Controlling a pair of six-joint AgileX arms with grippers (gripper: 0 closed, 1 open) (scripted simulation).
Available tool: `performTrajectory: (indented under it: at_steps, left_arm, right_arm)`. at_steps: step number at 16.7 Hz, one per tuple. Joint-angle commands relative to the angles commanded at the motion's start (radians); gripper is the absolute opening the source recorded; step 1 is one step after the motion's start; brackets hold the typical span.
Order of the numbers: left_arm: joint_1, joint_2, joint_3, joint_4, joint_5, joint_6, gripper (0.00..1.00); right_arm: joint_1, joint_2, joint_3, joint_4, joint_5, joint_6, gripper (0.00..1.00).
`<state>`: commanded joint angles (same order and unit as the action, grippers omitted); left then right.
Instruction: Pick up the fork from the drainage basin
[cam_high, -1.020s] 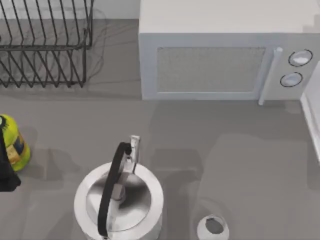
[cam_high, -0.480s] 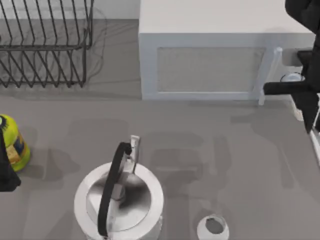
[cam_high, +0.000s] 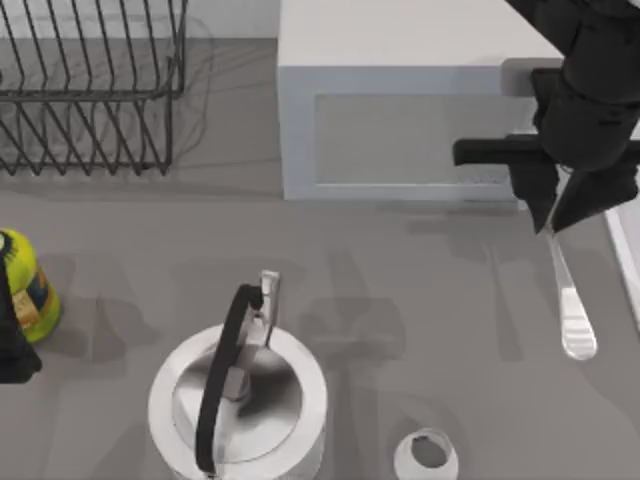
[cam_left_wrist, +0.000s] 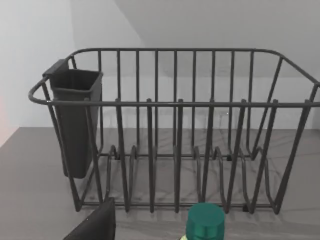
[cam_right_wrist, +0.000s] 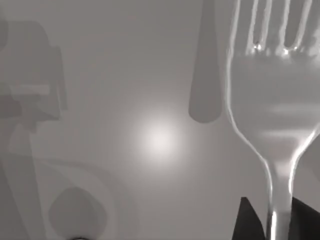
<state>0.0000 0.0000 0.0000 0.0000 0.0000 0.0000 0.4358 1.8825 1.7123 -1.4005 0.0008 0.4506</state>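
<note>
My right gripper (cam_high: 553, 222) hangs in front of the microwave's right end, shut on the fork (cam_high: 572, 310). The slim silver fork points down and toward the table's front, its free end held above the grey surface. In the right wrist view the fork (cam_right_wrist: 270, 100) runs from the tines down to its thin neck, pinched between my dark fingers (cam_right_wrist: 250, 225). A white rim (cam_high: 625, 250) shows at the table's right edge; I cannot tell whether it is the drainage basin. My left arm (cam_high: 12, 345) stays parked at the left edge.
A white microwave (cam_high: 420, 110) fills the back. A steel kettle (cam_high: 240, 400) with a black handle stands front left, a small white cup (cam_high: 427, 455) beside it. A wire rack (cam_high: 90, 100) stands back left, a yellow bottle (cam_high: 25, 285) at the left edge.
My right arm has come in from the right edge and moved left across the microwave's front, carrying the fork. The left arm, kettle and bottle have stayed put.
</note>
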Motion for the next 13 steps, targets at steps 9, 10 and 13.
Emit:
performTrajectory:
  at_steps: [9, 10, 13]
  left_arm:
    - [0.000, 0.000, 0.000, 0.000, 0.000, 0.000, 1.00]
    - [0.000, 0.000, 0.000, 0.000, 0.000, 0.000, 1.00]
    - [0.000, 0.000, 0.000, 0.000, 0.000, 0.000, 1.00]
  right_arm:
    - [0.062, -0.016, -0.138, 0.069, 0.038, 0.014, 0.00]
    - [0.067, -0.012, -0.170, 0.099, 0.042, 0.013, 0.00]
    - [0.066, 0.005, -0.269, 0.202, 0.042, 0.014, 0.00]
